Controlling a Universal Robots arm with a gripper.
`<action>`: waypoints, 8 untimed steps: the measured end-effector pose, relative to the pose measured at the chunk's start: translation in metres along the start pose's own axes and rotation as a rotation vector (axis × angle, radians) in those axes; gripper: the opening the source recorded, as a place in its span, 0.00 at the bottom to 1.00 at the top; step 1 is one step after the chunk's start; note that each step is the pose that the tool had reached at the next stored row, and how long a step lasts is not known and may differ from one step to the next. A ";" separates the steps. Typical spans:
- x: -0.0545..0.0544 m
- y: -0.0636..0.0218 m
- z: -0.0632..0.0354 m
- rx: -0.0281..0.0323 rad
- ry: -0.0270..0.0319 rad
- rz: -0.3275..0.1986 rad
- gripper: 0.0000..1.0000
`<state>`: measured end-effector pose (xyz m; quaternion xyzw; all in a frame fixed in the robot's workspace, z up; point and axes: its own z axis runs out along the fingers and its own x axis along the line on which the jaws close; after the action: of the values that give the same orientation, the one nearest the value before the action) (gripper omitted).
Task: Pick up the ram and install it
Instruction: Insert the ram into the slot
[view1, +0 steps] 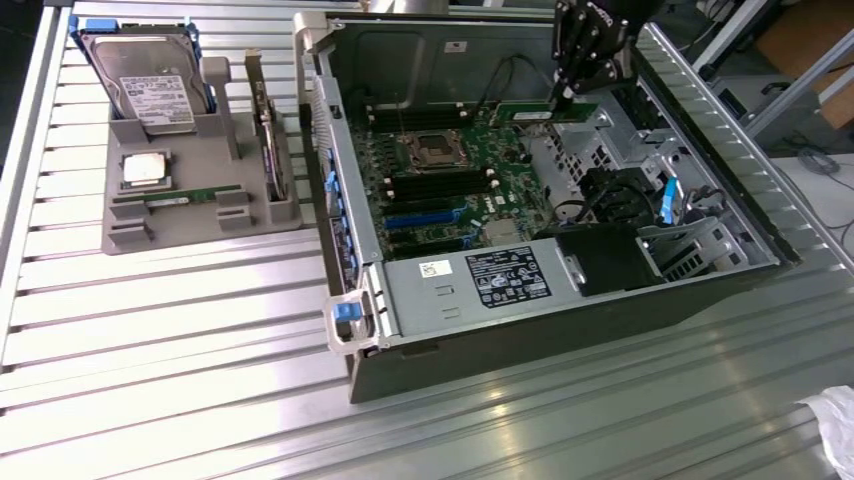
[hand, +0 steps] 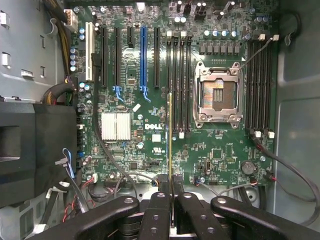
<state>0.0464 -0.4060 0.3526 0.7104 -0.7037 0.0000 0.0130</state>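
The ram (view1: 545, 113) (hand: 170, 130) is pinched between the two fingers of the gripper (view1: 571, 100) (hand: 170, 182), which are pressed together on its flat faces between its middle and one end. In the wrist view the stick shows edge-on as a thin green-yellow line running straight out from the fingertips (hand: 163, 186).

In the exterior view the gripper hangs over the far part of the open computer case (view1: 354, 180), toward the exterior view's right. The ram sits just under it, above the motherboard (view1: 447, 215) (hand: 150, 145) and to the right of the processor socket (view1: 435, 150) (hand: 218, 97). Seen from the wrist, the ram runs parallel to the bank of black memory slots (hand: 180, 85) beside the socket, overlapping the slot farthest from the socket along part of its length. Whether it touches that slot cannot be told.

Well apart, on the exterior view's left, a gray holder (view1: 127, 240) carries a hard drive (view1: 144, 85).
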 end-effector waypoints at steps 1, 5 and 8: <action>0.000 0.0000 0.0002 0.0000 0.0000 0.000 0.12; 0.000 0.0000 0.0015 0.0000 0.0000 0.000 0.12; 0.000 0.0000 0.0026 0.0000 0.0000 0.000 0.12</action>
<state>0.0464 -0.4060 0.3500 0.7104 -0.7036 0.0000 0.0129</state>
